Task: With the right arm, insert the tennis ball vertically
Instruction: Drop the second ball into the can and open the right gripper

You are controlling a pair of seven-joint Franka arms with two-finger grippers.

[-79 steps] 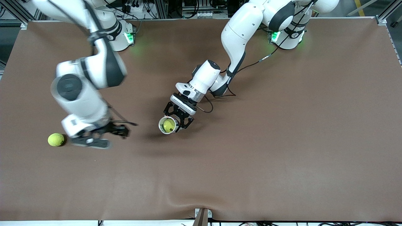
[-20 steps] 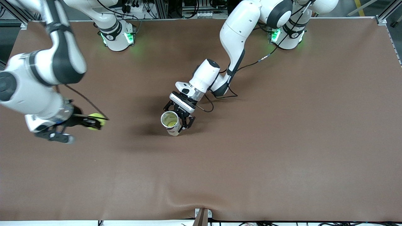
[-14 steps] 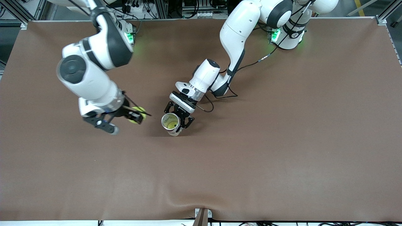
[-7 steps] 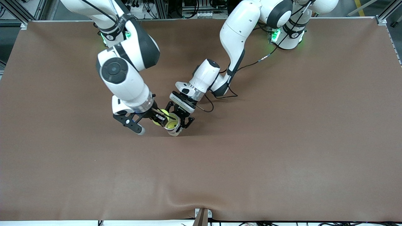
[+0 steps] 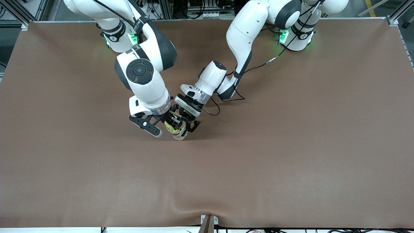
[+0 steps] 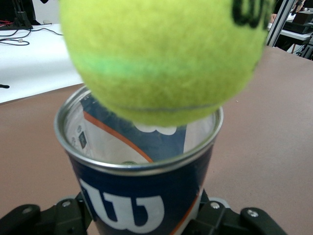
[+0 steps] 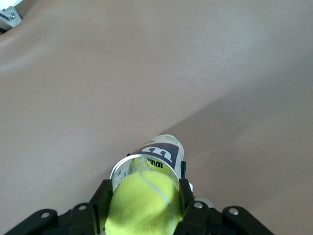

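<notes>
A brown mat covers the tabletop (image 5: 291, 145), with aluminium framing and cables along the edge where the two arm bases stand.

Near the middle of the mat, a little toward the right arm's end, stands a can (image 5: 178, 132), blue with white lettering and a metal rim, its mouth open upward. The left end effector (image 5: 187, 121) is at the can, its black fingers (image 6: 63, 215) on either side of the lower body; whether they are clamped tight or only cradling it I cannot tell.

The right arm (image 5: 142, 74) reaches down from its base to the same spot. Its end effector (image 5: 170, 122) is directly over the can, fingers pressed in on a yellow-green ball (image 5: 169, 125). In the left wrist view the ball (image 6: 164, 58) hangs just above the rim, off-centre, with much of the open mouth and the can's inside wall showing. From the right wrist view the ball (image 7: 144, 203) sits between the black fingers (image 7: 93, 205) with the can (image 7: 156, 156) right beneath it.

The rest of the mat around the can is bare brown, with a shallow wrinkle at the edge nearest the front camera.
</notes>
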